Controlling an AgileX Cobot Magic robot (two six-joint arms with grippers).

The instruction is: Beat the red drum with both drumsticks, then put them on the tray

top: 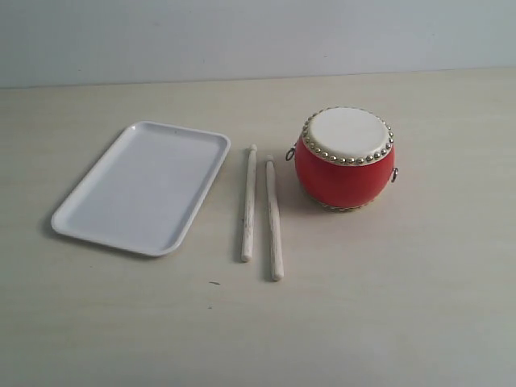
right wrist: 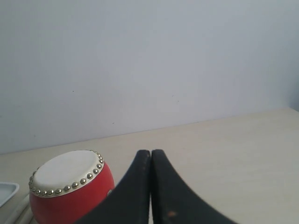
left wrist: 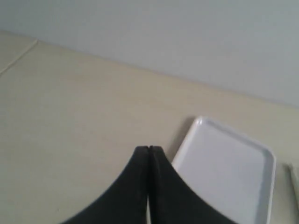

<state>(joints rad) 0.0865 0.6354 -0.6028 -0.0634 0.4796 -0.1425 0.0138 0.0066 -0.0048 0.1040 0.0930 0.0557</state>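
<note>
The red drum (top: pixel 345 160) with its cream skin and brass studs stands upright on the table, right of centre. Two pale wooden drumsticks (top: pixel 248 203) (top: pixel 274 218) lie side by side just left of it, roughly parallel. The white tray (top: pixel 76 218) lies flat further left, with nothing on it. Neither arm shows in the exterior view. My left gripper (left wrist: pixel 149 148) is shut and holds nothing, with the tray (left wrist: pixel 224 177) beside it. My right gripper (right wrist: pixel 150 151) is shut on nothing too, the drum (right wrist: pixel 70 186) standing well ahead of it and to the left.
The pale wooden table (top: pixel 403 306) runs back to a plain light wall (top: pixel 258 32). A sliver of a drumstick (left wrist: pixel 295 186) shows past the tray in the left wrist view.
</note>
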